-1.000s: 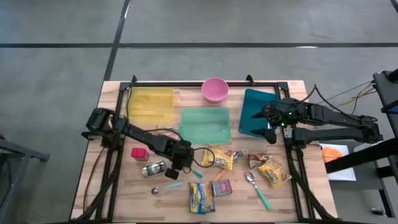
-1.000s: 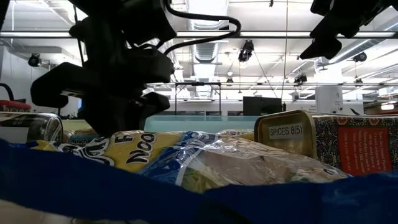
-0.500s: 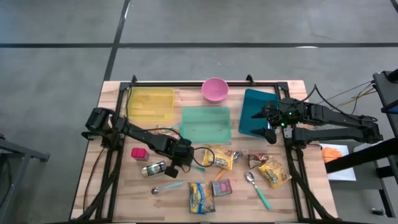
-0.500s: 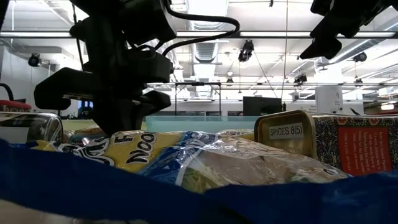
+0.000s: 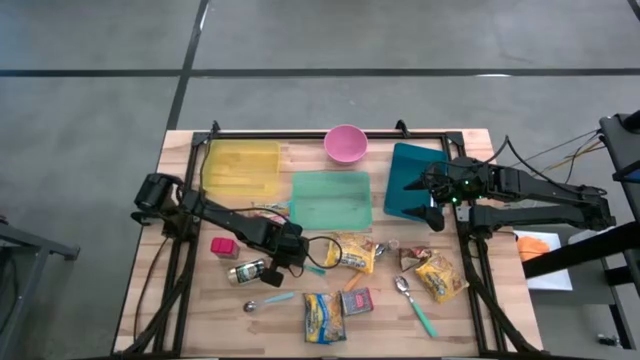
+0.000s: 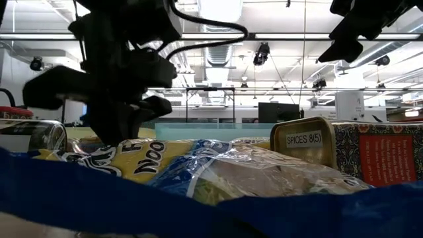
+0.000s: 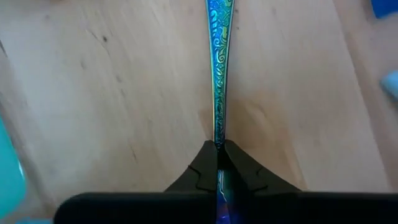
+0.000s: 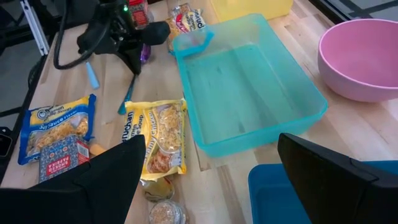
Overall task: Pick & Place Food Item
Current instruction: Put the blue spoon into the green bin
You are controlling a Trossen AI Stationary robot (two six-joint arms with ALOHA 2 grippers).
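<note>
Left gripper (image 7: 218,163) is clamped on the handle of a blue patterned utensil (image 7: 218,74), low over the wooden table (image 7: 112,93) beside the noodle packet (image 5: 355,252). Right gripper (image 5: 436,200) hangs with fingers wide apart and holds nothing, above the blue bin (image 5: 405,172).

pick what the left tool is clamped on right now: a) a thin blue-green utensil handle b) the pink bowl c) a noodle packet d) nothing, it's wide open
a: in the left wrist view the left tool is shut on the thin blue-green utensil handle, which runs out over the wooden table.
</note>
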